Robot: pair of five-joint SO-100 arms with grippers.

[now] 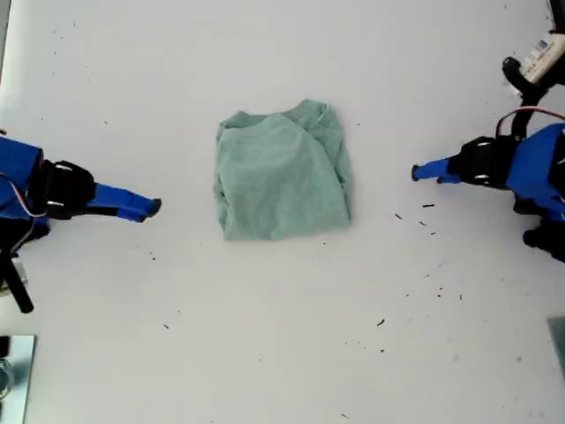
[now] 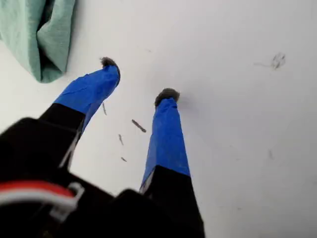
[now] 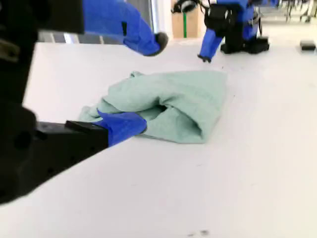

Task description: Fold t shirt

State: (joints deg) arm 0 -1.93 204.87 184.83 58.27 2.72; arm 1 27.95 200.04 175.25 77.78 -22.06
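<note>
T-shirt [image 1: 282,172] of pale sage-green cloth is lying folded into a rumpled, roughly square bundle in the middle of the white table [image 1: 282,353], and we are touching it with neither arm. Our first gripper [image 2: 138,79] is hanging open and empty near the exterior view's right, well apart from it. Our second gripper [image 3: 143,82] is gaping open, empty too, at the exterior view's left.

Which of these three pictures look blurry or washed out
Exterior view: even light, white table nearly blown out, t shirt sharp. First wrist view: close black housing soft, faint shadows. Second wrist view: near jaw blurred, background glary.
</note>
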